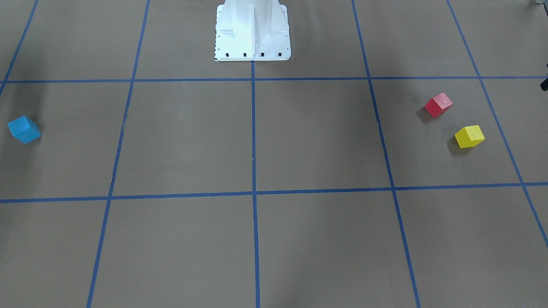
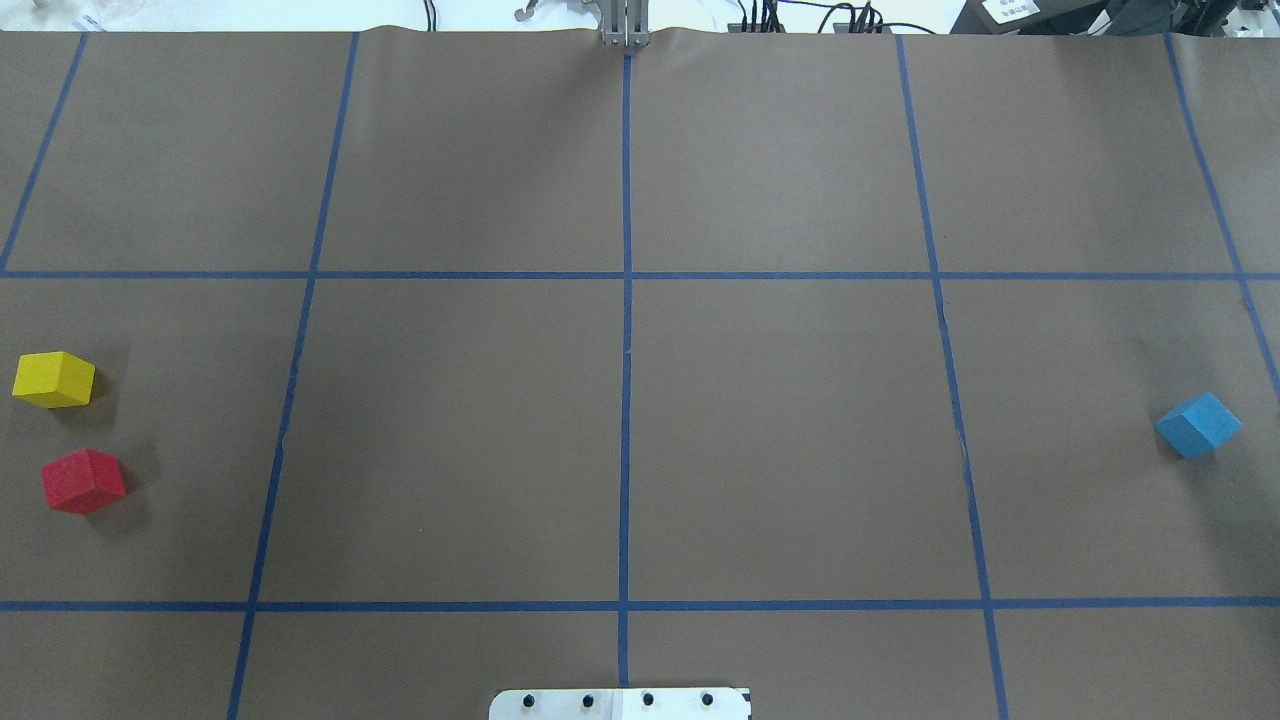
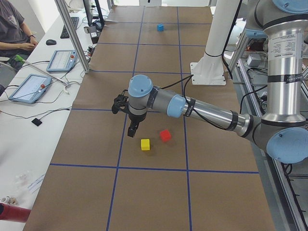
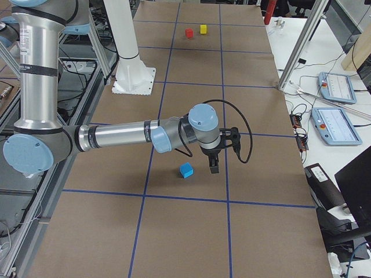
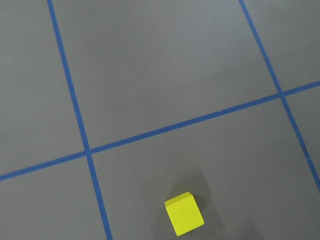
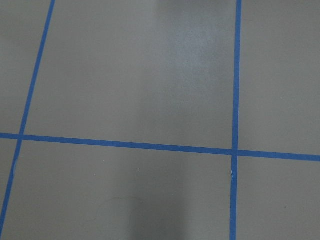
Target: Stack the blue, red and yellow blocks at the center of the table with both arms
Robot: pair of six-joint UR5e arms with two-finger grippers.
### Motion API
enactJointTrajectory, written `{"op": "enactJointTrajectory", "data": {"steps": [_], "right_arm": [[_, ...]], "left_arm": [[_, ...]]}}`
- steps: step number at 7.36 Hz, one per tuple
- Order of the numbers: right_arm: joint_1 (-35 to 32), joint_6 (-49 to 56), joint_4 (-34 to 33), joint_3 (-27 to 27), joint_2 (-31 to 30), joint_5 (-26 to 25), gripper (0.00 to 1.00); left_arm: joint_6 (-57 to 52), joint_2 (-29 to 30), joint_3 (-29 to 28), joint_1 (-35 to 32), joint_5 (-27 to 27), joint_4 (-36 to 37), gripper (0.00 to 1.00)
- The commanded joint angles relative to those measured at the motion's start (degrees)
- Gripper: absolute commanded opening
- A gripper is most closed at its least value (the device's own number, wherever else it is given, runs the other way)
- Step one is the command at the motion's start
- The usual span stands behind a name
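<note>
The blue block (image 1: 24, 129) lies at the table's end on my right, also in the overhead view (image 2: 1198, 425) and the right view (image 4: 185, 169). The red block (image 1: 438, 105) and yellow block (image 1: 469, 136) lie close together, apart, at the end on my left (image 2: 83, 481) (image 2: 54, 379). My left gripper (image 3: 133, 130) hangs above the table just beside the yellow block (image 3: 145, 144); its wrist view shows that block (image 5: 184, 213). My right gripper (image 4: 214, 166) hangs just beside the blue block. I cannot tell whether either is open or shut.
The white robot pedestal (image 1: 252, 32) stands at the table's robot-side edge. Blue tape lines (image 2: 626, 400) grid the brown table. A side table holds tablets (image 3: 29, 86) and a metal post (image 3: 72, 33) on the operators' side, where a person sits.
</note>
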State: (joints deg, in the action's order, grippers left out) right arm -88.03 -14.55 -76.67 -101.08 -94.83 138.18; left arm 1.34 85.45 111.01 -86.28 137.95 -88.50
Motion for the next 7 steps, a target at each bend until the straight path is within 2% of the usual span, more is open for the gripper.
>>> {"op": "enactJointTrajectory", "data": {"steps": [1, 2, 7], "right_arm": [[0.4, 0.0, -9.7, 3.1, 5.4, 0.2, 1.00], [0.2, 0.6, -13.1, 3.2, 6.8, -0.2, 1.00], [0.7, 0.0, -12.0, -0.7, 1.5, 0.8, 1.00]], "left_arm": [[-0.5, 0.2, -3.7, -0.6, -0.2, 5.8, 1.00], [-0.5, -0.4, -5.1, -1.8, -0.1, 6.1, 1.00], [0.1, -1.4, -3.4, -1.8, -1.5, 5.6, 1.00]]}}
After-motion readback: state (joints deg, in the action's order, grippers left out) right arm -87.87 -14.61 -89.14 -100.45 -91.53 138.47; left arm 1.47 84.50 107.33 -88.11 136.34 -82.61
